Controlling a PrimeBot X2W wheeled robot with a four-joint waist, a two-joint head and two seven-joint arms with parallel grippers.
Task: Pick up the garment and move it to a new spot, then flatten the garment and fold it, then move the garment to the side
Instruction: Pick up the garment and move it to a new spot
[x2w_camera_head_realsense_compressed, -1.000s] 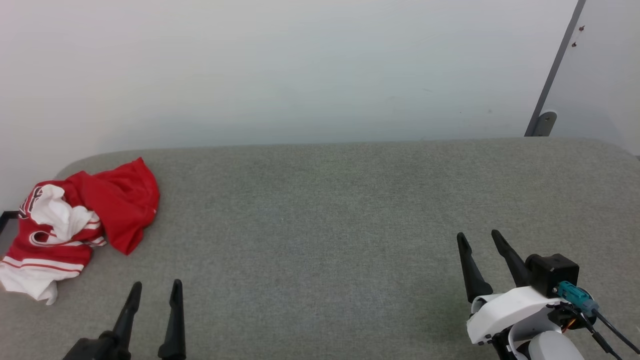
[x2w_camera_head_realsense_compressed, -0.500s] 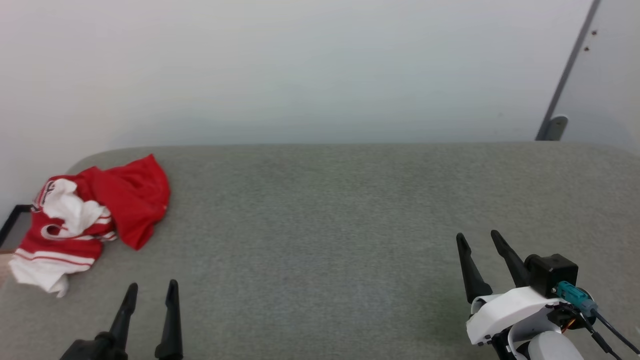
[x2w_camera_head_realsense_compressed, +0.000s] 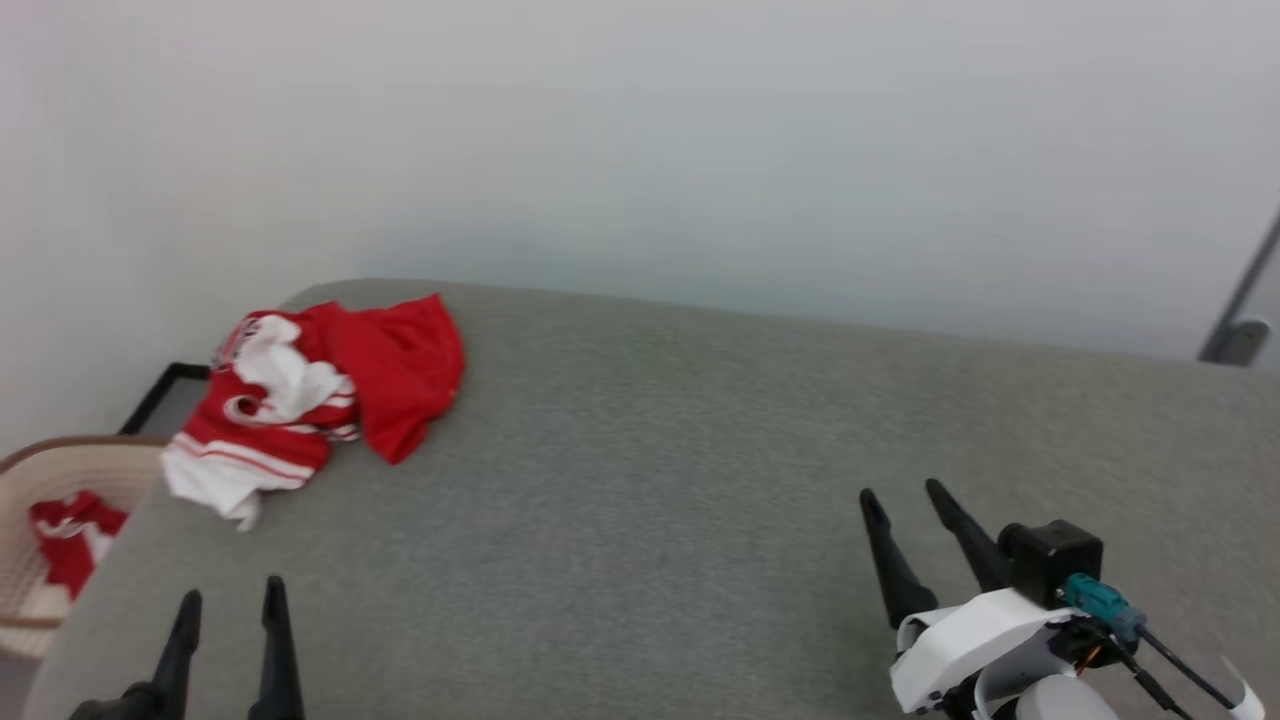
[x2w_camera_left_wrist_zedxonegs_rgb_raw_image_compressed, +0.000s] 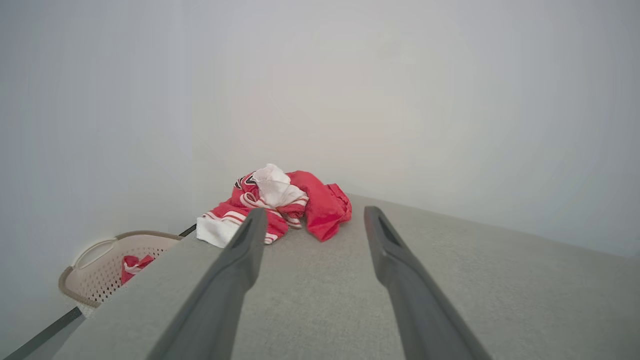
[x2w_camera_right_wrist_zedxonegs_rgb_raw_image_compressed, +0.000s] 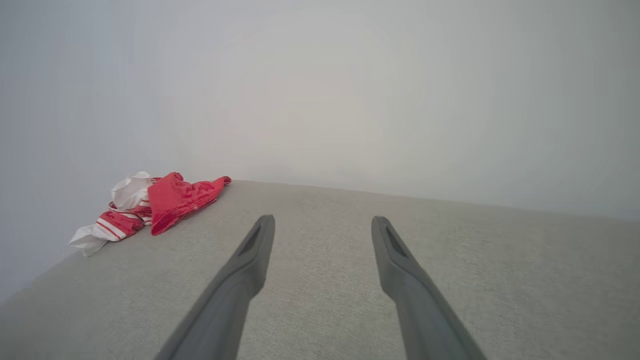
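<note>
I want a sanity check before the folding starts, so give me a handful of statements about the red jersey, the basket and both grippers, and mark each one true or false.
1. The garment lies bunched up near the far left corner of the table. True.
2. The left gripper is shut on the garment. False: it is open, holds nothing and is apart from the garment.
3. A beige basket beside the table's left end holds a red-and-white cloth. True.
4. The right gripper touches the garment. False: it is open over bare table on the right, far from the garment.
5. The garment is folded flat. False: it is a crumpled heap.
</note>
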